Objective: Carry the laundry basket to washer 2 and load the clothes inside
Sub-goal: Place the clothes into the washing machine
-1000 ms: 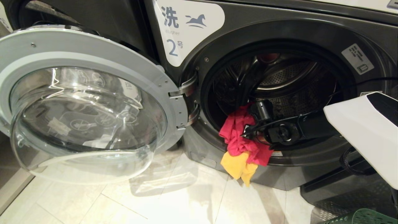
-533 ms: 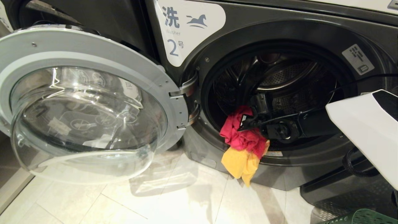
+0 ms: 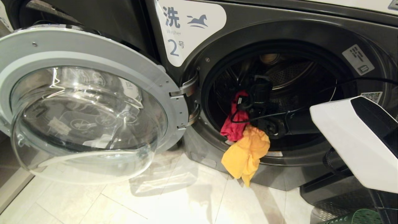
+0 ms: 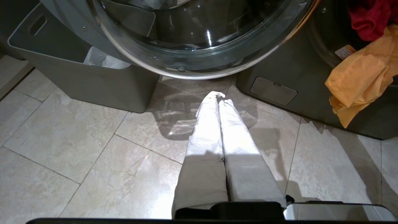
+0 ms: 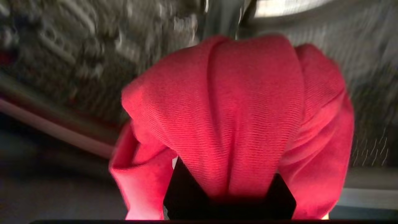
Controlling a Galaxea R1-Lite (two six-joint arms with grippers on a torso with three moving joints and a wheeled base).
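Head view: washer 2 (image 3: 192, 31) with its door (image 3: 87, 102) swung wide; right gripper (image 3: 248, 99) inside the drum mouth, clamped on the pink-red garment (image 3: 234, 124); yellow cloth (image 3: 245, 152) draped over the lip; laundry basket (image 3: 357, 217) at the lower right.

Left wrist view: left gripper (image 4: 219, 98), fingers pressed together, above the floor tiles (image 4: 93, 161), near a grey bin (image 4: 77, 74).

Right wrist view: red fabric bunched between the closed jaws.

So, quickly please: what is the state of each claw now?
Left claw: closed, holding nothing, parked above the floor.
Right claw: closed on the red garment, inside washer 2.
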